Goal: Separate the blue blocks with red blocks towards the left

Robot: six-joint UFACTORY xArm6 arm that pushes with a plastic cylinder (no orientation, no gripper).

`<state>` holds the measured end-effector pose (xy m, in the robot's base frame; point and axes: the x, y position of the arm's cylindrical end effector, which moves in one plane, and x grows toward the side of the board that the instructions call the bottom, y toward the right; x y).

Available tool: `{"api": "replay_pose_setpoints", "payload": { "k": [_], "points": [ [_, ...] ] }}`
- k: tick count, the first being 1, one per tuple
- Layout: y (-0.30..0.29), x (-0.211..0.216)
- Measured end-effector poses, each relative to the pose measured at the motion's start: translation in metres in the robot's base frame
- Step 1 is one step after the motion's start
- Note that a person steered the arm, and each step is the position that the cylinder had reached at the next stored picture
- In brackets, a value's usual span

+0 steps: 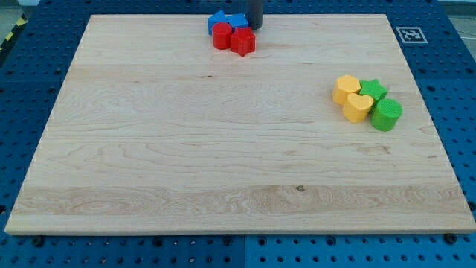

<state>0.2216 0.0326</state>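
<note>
Two blue blocks sit at the view's top centre of the wooden board: one at the left and one just right of it, touching. In front of them lie a red cylinder and a red star-like block, pressed against the blue ones in one tight cluster. My tip stands at the cluster's right side, next to the right blue block and just above the red star-like block.
At the view's right lies a second cluster: a yellow block, a yellow heart-like block, a green star and a green cylinder. A printed marker tag sits beyond the board's top right corner.
</note>
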Motion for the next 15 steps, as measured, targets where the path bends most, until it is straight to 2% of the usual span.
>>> {"api": "replay_pose_setpoints", "payload": {
  "k": [1, 3, 5, 7, 8, 10, 11, 15],
  "points": [
    [0.015, 0.015],
    [-0.006, 0.029],
    [-0.034, 0.017],
    [0.01, 0.01],
    [0.011, -0.01],
    [-0.04, -0.019],
    [-0.045, -0.019],
    [-0.074, 0.026]
  ]
}}
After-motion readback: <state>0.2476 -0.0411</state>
